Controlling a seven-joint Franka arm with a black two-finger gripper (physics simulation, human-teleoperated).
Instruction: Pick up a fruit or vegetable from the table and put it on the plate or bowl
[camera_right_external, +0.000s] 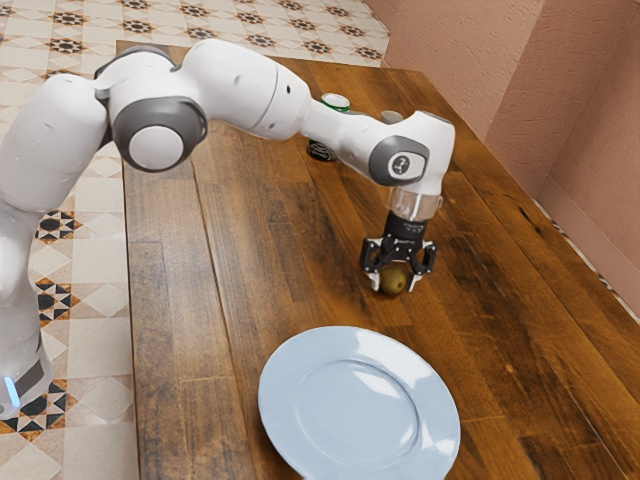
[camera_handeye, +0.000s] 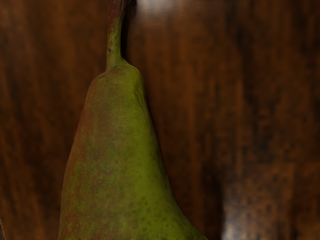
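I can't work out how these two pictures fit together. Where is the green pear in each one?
Exterior view: the pear is right under the gripper, low over the table, near the far rim of the plate.
Wrist view: the pear looms close beneath the hand, its stem reaching out over the table.
Shared landmark: the table's dark wood grain around the pear.

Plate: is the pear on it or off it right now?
Off. The plate is bare; the pear is beyond its rim, at the end effector, over the wooden table.
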